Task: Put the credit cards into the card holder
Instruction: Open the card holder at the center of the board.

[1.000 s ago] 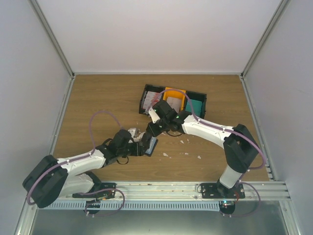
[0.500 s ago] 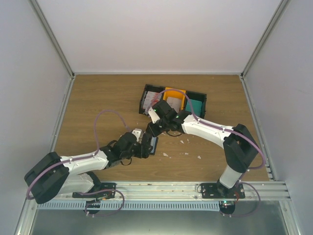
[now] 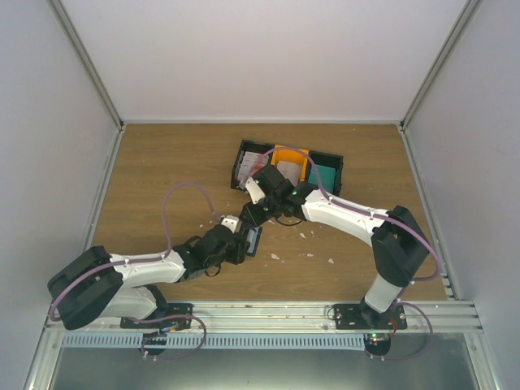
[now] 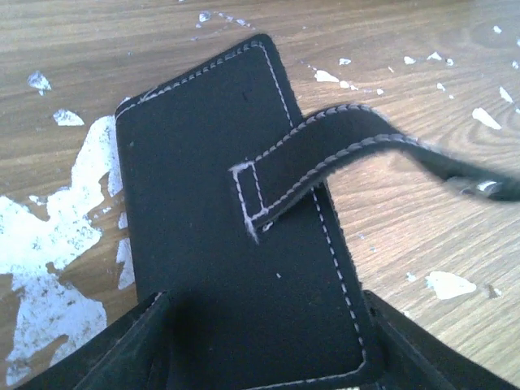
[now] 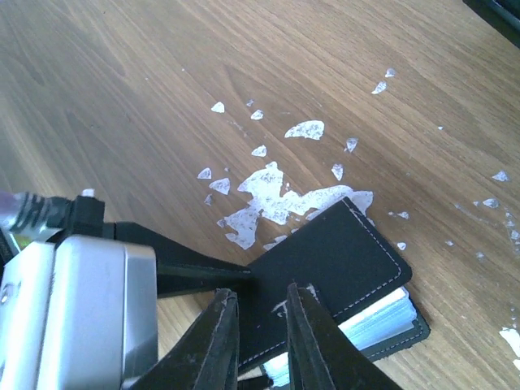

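Here, left end effector [image 4: 264, 341] astride the card holder [image 4: 203, 179], right end effector [image 5: 260, 294] above; grips unclear.

Left arm [image 3: 146, 268], right arm [image 3: 341, 213]: white link shells, black joint housings, a bulky black shoulder block on each. Black base plates [image 3: 361, 315].
Purple cable [image 3: 185, 184] loops off the left arm; a second purple cable [image 3: 439, 264] follows the right arm.
Left gripper [image 4: 264, 325] and right gripper [image 5: 258, 341]: flat, matte black fingers [image 5: 218, 341].
Left wrist: silver box [image 5: 77, 317], rounded corners, grey-sleeved plug [image 5: 32, 213].
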`<state>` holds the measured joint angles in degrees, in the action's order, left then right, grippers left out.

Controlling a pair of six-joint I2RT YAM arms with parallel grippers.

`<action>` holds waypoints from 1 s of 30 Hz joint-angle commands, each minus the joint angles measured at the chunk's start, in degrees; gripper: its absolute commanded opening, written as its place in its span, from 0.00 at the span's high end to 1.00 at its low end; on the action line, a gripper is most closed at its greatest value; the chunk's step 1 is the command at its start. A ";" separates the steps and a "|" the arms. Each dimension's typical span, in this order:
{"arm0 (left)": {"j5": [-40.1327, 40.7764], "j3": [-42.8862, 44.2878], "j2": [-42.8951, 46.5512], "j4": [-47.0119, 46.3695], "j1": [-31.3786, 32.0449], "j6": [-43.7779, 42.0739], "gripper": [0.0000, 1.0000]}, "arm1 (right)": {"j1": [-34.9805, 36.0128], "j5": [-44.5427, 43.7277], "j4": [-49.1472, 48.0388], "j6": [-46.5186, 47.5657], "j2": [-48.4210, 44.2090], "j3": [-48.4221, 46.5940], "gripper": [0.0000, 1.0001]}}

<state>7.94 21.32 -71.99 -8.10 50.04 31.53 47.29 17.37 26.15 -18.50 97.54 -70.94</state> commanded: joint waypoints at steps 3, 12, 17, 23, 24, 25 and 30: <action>6.84 0.71 -0.55 -2.57 1.10 2.88 0.55 | 0.20 1.20 0.95 -0.81 0.56 -0.75 0.76; 11.99 -0.32 3.33 1.39 0.66 9.26 0.65 | -0.70 -4.26 -3.05 -3.38 -5.88 4.43 0.52; 11.93 0.25 3.21 4.30 -2.07 12.94 0.69 | -1.29 -10.15 -4.44 -6.60 -8.15 7.71 0.52; 8.10 -1.69 4.89 5.46 -8.17 16.90 0.65 | -1.80 -19.47 -8.80 -12.55 -11.11 13.40 0.52; 6.56 -2.32 5.12 5.12 -9.60 17.49 0.64 | -1.86 -18.69 -8.88 -12.23 -10.32 13.25 0.52; 4.89 -2.91 5.29 4.54 -11.13 17.73 0.63 | -1.85 -17.78 -8.66 -11.50 -9.02 12.83 0.52; -0.07 -4.88 5.05 3.34 -16.85 18.82 0.59 | -1.19 -7.66 -10.50 -7.54 -2.90 11.21 0.54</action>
<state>11.88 18.28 -67.33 -2.39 36.38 47.97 45.63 3.81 18.72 -28.03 90.50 -58.37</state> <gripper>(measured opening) 0.399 0.469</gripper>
